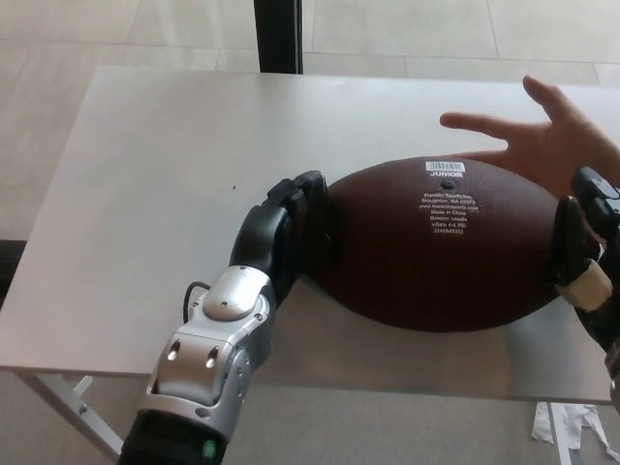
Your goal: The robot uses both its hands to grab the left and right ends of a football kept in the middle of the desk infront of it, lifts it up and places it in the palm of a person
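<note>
Pinching the brown oval leather football (441, 247) lengthwise between our left hand (286, 237) and right hand (581, 247), we see the person's open palm (552, 145) just beyond our right hand.

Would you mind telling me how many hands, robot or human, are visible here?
3: the left robot hand on the football's left end, the right robot hand on its right end, and a person's hand behind it.

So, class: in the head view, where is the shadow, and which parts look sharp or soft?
Head view: soft, even light; a dark shadow on the desk under the football; its white print is sharp enough to read "JUNIOR"; the left hand is crisp; the person's hand looks slightly soft; the right hand is cut by the frame edge.
</note>
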Controlling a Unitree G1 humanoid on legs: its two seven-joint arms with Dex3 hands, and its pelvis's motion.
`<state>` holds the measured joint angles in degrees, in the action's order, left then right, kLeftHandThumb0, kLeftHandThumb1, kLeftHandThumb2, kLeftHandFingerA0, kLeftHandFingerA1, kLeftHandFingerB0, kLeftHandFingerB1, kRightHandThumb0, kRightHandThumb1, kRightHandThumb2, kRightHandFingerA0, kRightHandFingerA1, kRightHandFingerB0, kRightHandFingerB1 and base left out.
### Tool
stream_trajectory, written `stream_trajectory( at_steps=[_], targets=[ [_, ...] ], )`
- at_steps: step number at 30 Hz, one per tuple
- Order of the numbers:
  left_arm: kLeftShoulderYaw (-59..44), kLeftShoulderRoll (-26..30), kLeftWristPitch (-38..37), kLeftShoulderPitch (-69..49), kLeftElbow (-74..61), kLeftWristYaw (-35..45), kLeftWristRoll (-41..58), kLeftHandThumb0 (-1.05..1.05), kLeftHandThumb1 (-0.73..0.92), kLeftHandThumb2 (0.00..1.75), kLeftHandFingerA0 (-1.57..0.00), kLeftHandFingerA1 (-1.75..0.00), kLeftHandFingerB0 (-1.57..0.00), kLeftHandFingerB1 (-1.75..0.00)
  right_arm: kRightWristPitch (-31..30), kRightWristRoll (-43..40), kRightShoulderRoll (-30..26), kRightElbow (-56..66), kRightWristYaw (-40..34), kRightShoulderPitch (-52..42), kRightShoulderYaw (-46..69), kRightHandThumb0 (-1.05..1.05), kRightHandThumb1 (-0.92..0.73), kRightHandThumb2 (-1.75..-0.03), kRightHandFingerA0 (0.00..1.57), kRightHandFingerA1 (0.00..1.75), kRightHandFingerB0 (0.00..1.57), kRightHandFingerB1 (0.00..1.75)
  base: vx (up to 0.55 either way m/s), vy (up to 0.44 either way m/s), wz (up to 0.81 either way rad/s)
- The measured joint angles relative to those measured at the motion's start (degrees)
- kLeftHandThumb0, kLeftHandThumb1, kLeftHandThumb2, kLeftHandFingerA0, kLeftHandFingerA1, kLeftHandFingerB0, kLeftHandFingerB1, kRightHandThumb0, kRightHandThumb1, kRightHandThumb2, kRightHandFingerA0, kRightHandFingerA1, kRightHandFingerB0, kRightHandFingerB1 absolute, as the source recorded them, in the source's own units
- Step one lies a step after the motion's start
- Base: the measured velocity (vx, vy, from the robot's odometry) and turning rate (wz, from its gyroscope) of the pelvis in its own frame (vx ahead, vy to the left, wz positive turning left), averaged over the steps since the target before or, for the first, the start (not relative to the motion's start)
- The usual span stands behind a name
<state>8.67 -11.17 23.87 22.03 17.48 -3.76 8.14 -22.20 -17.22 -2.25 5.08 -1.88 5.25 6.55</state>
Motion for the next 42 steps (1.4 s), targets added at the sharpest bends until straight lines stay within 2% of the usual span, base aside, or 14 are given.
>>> stream_trajectory(
  at_steps=[2,3,4,9,10,13,15,16,19,20,23,24,28,42],
  targets=[
    [0.0,-0.4,-1.0,-0.1,0.5,-0.5,-0.4,-0.55,0.86,0.63,-0.42,-1.5,-0.11,-0.64,0.0,0.0,-0.2,-0.2,0.0,0.0,-0.2,-0.74,-0.66,-0.6,1.15,1.1,0.18,0.39,0.0,0.0,0.0],
    [0.1,-0.6,-1.3,-0.1,0.6,-0.8,-0.7,-0.57,0.85,0.64,-0.23,-1.25,-0.04,-0.48,0.1,0.1,-0.2,-0.4,0.0,0.0,-0.3,-0.74,-0.53,-0.89,1.17,1.16,0.17,0.49,0.0,0.0,0.0],
    [0.2,-0.7,-1.6,-0.2,0.6,-1.0,-0.9,-0.58,0.92,0.63,-0.39,-1.42,-0.17,-0.52,0.1,0.1,-0.2,-0.5,0.0,0.0,-0.3,-0.5,-0.7,-0.61,1.17,1.34,0.34,0.4,0.0,0.0,0.0],
    [0.3,-2.0,-3.7,-1.3,0.9,-2.8,-2.0,-0.5,0.92,0.64,-0.62,-1.71,-0.32,-0.81,0.5,0.2,-0.2,-0.8,0.0,0.0,-0.4,-0.28,-0.75,-0.72,1.14,1.71,0.84,0.61,0.0,0.0,0.0],
    [0.3,-2.3,-4.2,-1.5,1.0,-3.1,-2.2,-0.53,0.74,1.1,-0.96,-1.27,-0.47,-0.81,0.7,0.2,-0.1,-0.9,0.0,0.0,-0.4,-0.26,-0.7,-0.86,1.14,1.75,0.96,0.81,0.0,0.0,0.0],
    [0.5,-2.7,-5.3,-2.0,1.3,-4.1,-2.8,-0.55,0.92,0.67,-0.72,-1.75,-0.43,-1.18,1.8,0.2,0.2,-1.5,0.0,0.0,-0.4,-0.16,-0.55,-1.39,1.2,1.75,1.03,1.56,0.0,0.0,0.0],
    [0.7,-2.9,-6.1,-2.2,1.9,-5.1,-3.4,-0.64,0.68,1.03,-1.04,-1.39,-0.63,-1.07,3.0,0.3,1.1,-2.1,-0.2,-0.1,-0.4,-0.17,-0.58,-1.35,1.22,1.75,0.99,1.56,0.0,0.0,0.0],
    [0.7,-2.9,-6.4,-2.2,2.2,-5.4,-3.6,-0.57,0.92,0.66,-0.75,-1.75,-0.44,-1.33,3.5,0.4,1.6,-2.3,-0.4,-0.1,-0.3,-0.24,-0.56,-1.3,1.17,1.75,0.92,1.6,0.0,0.0,0.0],
    [0.7,-2.9,-7.4,-2.1,3.1,-6.4,-3.8,-0.55,0.9,0.68,-0.64,-1.53,-0.48,-1.04,5.2,0.5,2.8,-2.9,-0.9,-0.4,-0.2,-0.25,-0.56,-1.34,1.15,1.75,0.86,1.68,0.0,0.0,0.0],
    [0.8,-3.0,-7.6,-2.1,3.3,-6.7,-4.0,-0.54,0.91,0.7,-0.6,-1.45,-0.45,-0.88,5.7,0.5,3.1,-3.1,-1.1,-0.4,-0.2,-0.14,-0.72,-1.32,1.21,1.27,1.21,1.27,0.0,0.0,0.0],
    [1.0,-3.1,-8.7,-1.9,4.1,-7.9,-4.4,-0.54,0.9,0.7,-0.59,-1.45,-0.47,-0.86,7.4,1.1,4.0,-4.1,-1.6,-0.5,-0.1,-0.15,-0.7,-1.31,1.19,1.26,1.19,1.26,0.0,0.0,0.0],
    [1.0,-3.2,-9.1,-1.9,4.3,-8.1,-4.4,-0.52,0.76,1.12,-0.77,-1.14,-0.51,-0.79,8.0,1.2,4.3,-4.3,-1.7,-0.5,-0.1,-0.29,-0.51,-1.43,1.15,1.75,0.83,1.75,0.0,0.0,0.0],
    [0.9,-3.4,-10.1,-1.4,5.0,-9.1,-4.4,-0.44,0.92,0.65,-0.43,-1.42,-0.36,-0.79,9.7,1.3,5.2,-4.9,-2.3,-0.4,0.3,-0.27,-0.49,-1.37,1.1,1.75,0.79,1.75,0.0,0.0,0.0],
    [-5.1,-7.5,-10.0,3.6,6.4,-15.0,-3.4,-0.3,0.86,0.66,-0.52,-1.28,-0.54,-0.88,14.0,3.7,9.5,-7.4,-8.7,6.8,1.9,-0.2,-0.47,-1.34,1.09,1.75,0.84,1.64,0.0,0.0,0.0]
  ],
)
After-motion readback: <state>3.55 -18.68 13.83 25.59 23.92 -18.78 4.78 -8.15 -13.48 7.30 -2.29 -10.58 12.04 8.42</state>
